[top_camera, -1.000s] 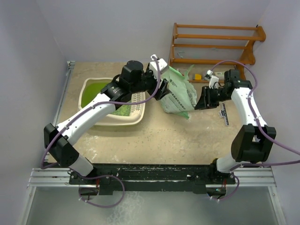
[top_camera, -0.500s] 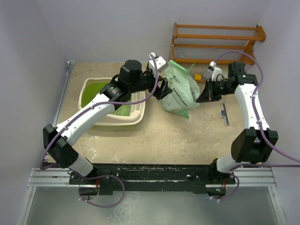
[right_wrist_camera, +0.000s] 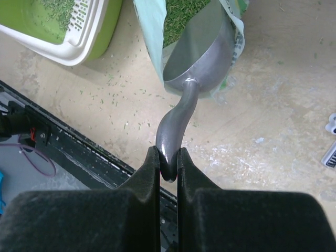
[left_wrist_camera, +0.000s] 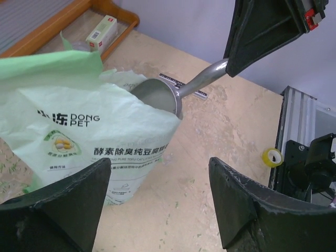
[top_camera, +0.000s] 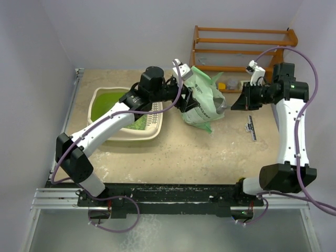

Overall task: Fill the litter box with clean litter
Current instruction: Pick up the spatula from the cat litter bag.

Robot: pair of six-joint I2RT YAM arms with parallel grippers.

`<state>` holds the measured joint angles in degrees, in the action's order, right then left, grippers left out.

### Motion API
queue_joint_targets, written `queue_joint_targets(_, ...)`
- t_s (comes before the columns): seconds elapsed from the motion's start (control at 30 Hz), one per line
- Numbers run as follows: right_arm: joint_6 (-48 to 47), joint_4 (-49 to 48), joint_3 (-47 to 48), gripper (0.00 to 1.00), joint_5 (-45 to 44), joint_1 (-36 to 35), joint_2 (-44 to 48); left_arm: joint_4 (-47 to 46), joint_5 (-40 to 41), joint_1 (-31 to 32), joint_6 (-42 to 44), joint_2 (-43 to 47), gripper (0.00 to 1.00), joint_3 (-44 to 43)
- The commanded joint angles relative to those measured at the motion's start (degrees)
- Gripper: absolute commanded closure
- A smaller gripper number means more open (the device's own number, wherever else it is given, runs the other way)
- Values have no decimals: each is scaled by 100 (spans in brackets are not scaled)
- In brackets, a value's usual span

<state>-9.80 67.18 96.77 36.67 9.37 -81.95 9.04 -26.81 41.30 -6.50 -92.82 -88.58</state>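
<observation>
The cream litter box (top_camera: 131, 137) with its lime-green inside sits at the left, and its slotted rim shows in the right wrist view (right_wrist_camera: 79, 50). Green litter (top_camera: 107, 102) lies in it. A pale green printed bag (top_camera: 202, 102) stands in the middle, with more litter (right_wrist_camera: 181, 18) in its open mouth. A grey metal scoop (right_wrist_camera: 202, 47) has its bowl in that mouth. My right gripper (right_wrist_camera: 168, 165) is shut on the scoop's handle. My left gripper (left_wrist_camera: 160, 173) is open beside the bag's left side (left_wrist_camera: 79, 136), with nothing clamped.
A wooden rack (top_camera: 241, 50) stands at the back right with a small yellow box (top_camera: 222, 85) by its foot. A black-and-white strip (top_camera: 251, 127) lies right of the bag. A tape roll (left_wrist_camera: 271, 156) sits near the rail. Stray pellets dot the table.
My right gripper has closed on the scoop handle and risen toward the back right. The left arm has shifted slightly right, toward the bag.
</observation>
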Motion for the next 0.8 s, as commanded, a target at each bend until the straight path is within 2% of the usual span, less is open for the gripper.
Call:
queue_joint_targets(0.0,-123,229,417,100,-22,80,426,-383,-205,10,12,-10,27,-374)
queue_joint_targets(0.4,-991,330,257,100,67,126,1531,-730,-136,-15,-424,-161,27,-345)
queue_joint_targets(0.6,-1044,245,471,100,-128,127,1801,-1467,-238,-297,-1175,-162,27,7)
queue_joint_targets(0.77,-976,201,666,100,36,127,1840,-1686,-458,-488,-1493,-274,26,11)
